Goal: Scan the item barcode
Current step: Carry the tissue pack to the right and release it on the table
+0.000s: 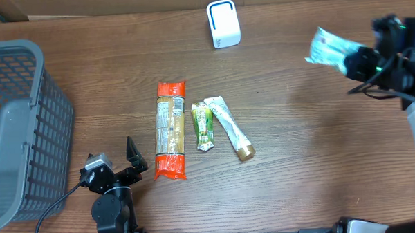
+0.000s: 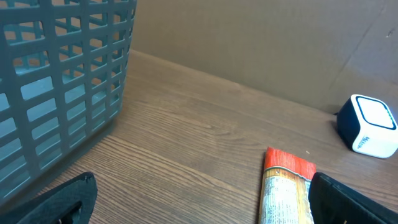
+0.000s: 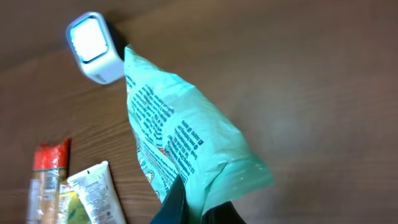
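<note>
My right gripper [image 1: 361, 61] is shut on one end of a light green printed packet [image 1: 330, 48], holding it in the air over the right side of the table. In the right wrist view the packet [image 3: 180, 137] rises from between the fingers of my right gripper [image 3: 199, 208], its free end pointing toward the white and blue scanner [image 3: 93, 46]. The scanner [image 1: 223, 24] stands at the back middle of the table, apart from the packet. My left gripper [image 1: 116, 165] is open and low near the front left, with nothing between its fingers [image 2: 62, 199].
An orange packet [image 1: 170, 129], a small green sachet [image 1: 203, 127] and a white tube with a gold cap [image 1: 229, 127] lie side by side mid-table. A grey mesh basket [image 1: 14, 130] stands at the left edge. A cardboard wall runs along the back.
</note>
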You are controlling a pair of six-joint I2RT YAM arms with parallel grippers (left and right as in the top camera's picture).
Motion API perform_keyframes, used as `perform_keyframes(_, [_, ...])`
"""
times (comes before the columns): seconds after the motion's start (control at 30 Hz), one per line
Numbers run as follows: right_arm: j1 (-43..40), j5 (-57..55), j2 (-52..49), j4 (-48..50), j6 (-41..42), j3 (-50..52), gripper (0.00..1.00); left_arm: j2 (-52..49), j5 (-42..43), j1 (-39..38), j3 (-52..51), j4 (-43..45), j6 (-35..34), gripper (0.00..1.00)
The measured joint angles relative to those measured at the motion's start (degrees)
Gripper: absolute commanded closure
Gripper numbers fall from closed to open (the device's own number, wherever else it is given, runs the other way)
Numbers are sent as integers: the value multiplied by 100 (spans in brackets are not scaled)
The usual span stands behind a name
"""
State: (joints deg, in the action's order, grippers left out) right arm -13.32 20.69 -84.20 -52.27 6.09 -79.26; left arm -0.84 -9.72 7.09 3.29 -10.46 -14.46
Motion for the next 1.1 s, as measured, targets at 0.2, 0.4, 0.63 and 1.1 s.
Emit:
perform_keyframes(0.2, [-968, 643, -743, 240, 219, 651, 96, 0, 0, 0, 0, 0, 0, 0])
perform_keyframes(0.4, [-1088, 822, -1464, 697, 291, 1143, 96, 0, 0, 0, 0, 0, 0, 0])
perform_keyframes(0.63, [-1091, 741, -1725, 741, 369, 1182, 61, 0, 0, 0, 2, 0, 0, 0])
perform_keyframes(1.1, [-1091, 761, -1519, -1207, 417, -103, 44, 0, 0, 0, 2, 0, 0, 0])
